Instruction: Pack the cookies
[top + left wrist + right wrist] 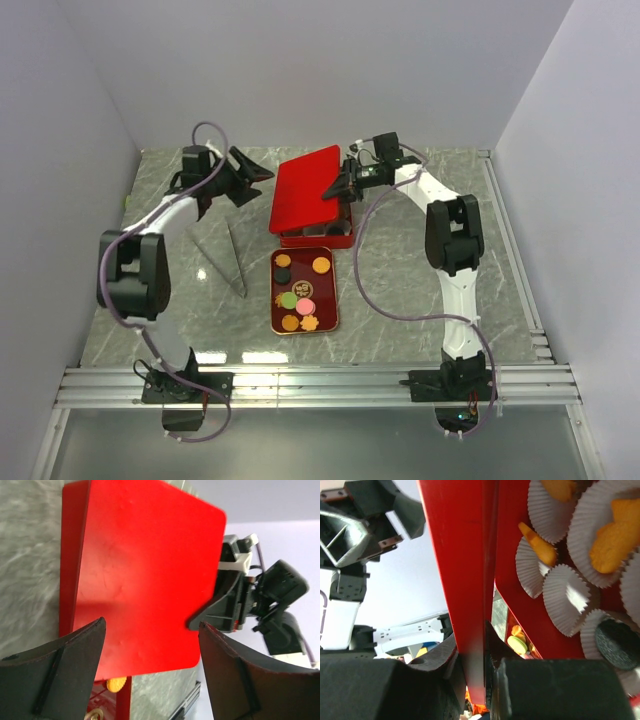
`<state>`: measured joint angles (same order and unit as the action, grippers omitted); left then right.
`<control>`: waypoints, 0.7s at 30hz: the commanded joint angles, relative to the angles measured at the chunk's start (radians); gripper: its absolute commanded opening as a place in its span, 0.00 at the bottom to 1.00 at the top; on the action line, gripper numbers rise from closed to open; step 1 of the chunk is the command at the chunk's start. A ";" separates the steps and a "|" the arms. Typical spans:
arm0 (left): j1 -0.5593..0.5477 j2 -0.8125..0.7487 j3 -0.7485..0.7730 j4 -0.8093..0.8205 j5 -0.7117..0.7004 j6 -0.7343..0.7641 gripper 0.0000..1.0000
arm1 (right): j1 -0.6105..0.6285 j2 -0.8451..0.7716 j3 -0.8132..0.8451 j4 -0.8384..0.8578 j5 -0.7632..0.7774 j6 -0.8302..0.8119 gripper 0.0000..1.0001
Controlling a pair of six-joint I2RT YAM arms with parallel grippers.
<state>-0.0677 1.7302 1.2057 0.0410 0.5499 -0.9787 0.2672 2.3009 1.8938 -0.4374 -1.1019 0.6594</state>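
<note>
Mid-pack, at the lid stage by the look of it: gripping the right edge of the flat red lid (308, 185) in the clenched fingers of the right gripper (345, 187), holding it tilted above the rectangular red box (318, 238) on the grey marble counter (400, 290), with the fingers of the left gripper (255, 175) spread and empty just beside the lid's left edge. Showing small round and flower-shaped cookies (303, 293) in two places: on the red tray (334, 300) just in front of the box, and in white pleated paper cups (565, 605) inside it. Next, probably: take the free edge between the left fingers, keeping the lid level and clear of the cups.
</note>
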 commanded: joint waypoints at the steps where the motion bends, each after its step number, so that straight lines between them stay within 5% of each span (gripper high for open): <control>1: -0.052 0.071 0.095 0.010 -0.010 0.058 0.80 | -0.052 -0.037 -0.015 0.002 -0.013 -0.015 0.01; 10: -0.072 0.180 0.189 -0.111 -0.139 0.103 0.80 | -0.095 -0.037 -0.082 -0.024 -0.015 -0.035 0.02; 21: -0.115 0.338 0.345 -0.173 -0.099 0.158 0.78 | -0.097 -0.093 -0.179 -0.047 -0.001 -0.052 0.04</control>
<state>-0.1532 2.0430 1.4746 -0.1028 0.4377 -0.8677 0.1738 2.2749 1.7458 -0.4427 -1.1419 0.6315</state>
